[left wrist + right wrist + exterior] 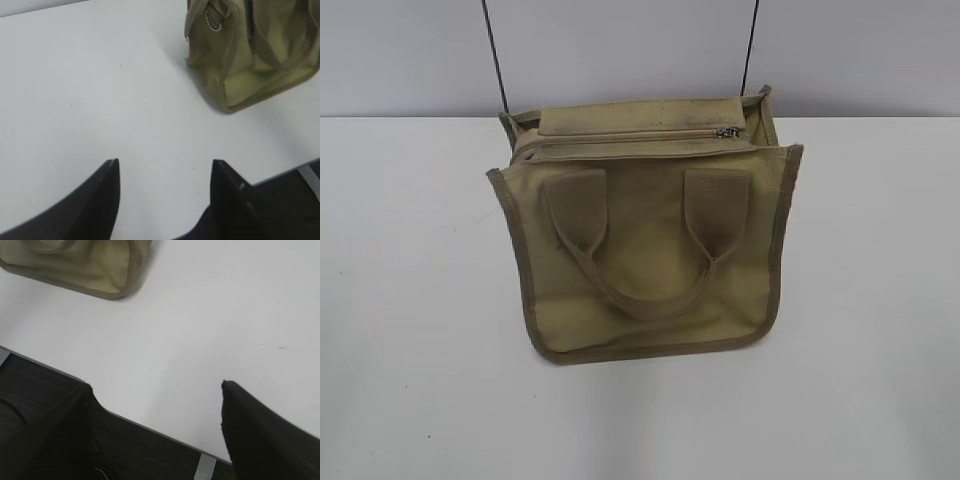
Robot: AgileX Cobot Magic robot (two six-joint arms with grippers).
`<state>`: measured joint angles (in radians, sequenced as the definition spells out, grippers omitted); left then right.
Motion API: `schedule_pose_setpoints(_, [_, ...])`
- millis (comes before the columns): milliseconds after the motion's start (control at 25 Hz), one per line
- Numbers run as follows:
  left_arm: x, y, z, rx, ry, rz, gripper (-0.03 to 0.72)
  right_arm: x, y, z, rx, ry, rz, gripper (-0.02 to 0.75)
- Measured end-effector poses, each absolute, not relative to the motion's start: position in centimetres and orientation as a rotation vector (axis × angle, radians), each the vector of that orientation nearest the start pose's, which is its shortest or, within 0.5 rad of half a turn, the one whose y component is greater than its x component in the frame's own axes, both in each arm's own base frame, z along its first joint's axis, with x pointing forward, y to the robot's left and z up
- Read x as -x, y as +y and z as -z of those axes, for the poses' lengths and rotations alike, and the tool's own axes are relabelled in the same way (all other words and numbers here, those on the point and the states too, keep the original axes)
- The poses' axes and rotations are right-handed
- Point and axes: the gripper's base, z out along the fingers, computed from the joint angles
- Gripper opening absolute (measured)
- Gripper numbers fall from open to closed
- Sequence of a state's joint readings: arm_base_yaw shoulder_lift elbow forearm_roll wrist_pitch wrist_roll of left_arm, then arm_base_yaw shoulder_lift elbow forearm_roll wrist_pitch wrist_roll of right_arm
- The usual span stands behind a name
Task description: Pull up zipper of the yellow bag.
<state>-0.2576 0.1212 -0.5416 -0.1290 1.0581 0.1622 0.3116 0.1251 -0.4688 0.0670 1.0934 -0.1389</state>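
Note:
The yellow bag (650, 245) lies on the white table with its strap handles facing me. Its zipper (630, 135) runs along the top strip, and the small silver pull (726, 132) sits near the right end. No gripper shows in the exterior view. In the left wrist view the bag (250, 60) is at the upper right, and my left gripper (165, 162) is open and empty over bare table, well short of it. In the right wrist view a bag corner (95, 270) is at the upper left, and my right gripper (155, 385) is open and empty above the table edge.
The white table (410, 300) spreads around the bag on all sides. Two thin dark cables (496, 55) hang against the grey wall behind the bag. The table's front edge (150, 427) and the dark floor below show in the right wrist view.

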Motion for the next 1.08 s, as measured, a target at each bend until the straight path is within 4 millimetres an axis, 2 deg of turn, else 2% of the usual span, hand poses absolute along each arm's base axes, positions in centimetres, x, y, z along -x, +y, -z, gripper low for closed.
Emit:
schedule_pose_setpoints(280, [0.9,-1.0,-29.0,-0.212,1.992,0.076,0.432,-0.4,0.7,-26.6,0.235,2.149,-0.069,0.583])
schedule_pose_setpoints(440, [1.1,-1.0,-28.9,-0.161,1.982,0.042,0.433,0.3,0.7,-26.6,0.134,2.099,-0.012,0.583])
schedule_pose_setpoints(1080, [1.0,-1.0,-28.8,-0.159,1.985,0.042,0.433,0.3,0.9,-26.6,0.111,2.096,-0.025,0.583])
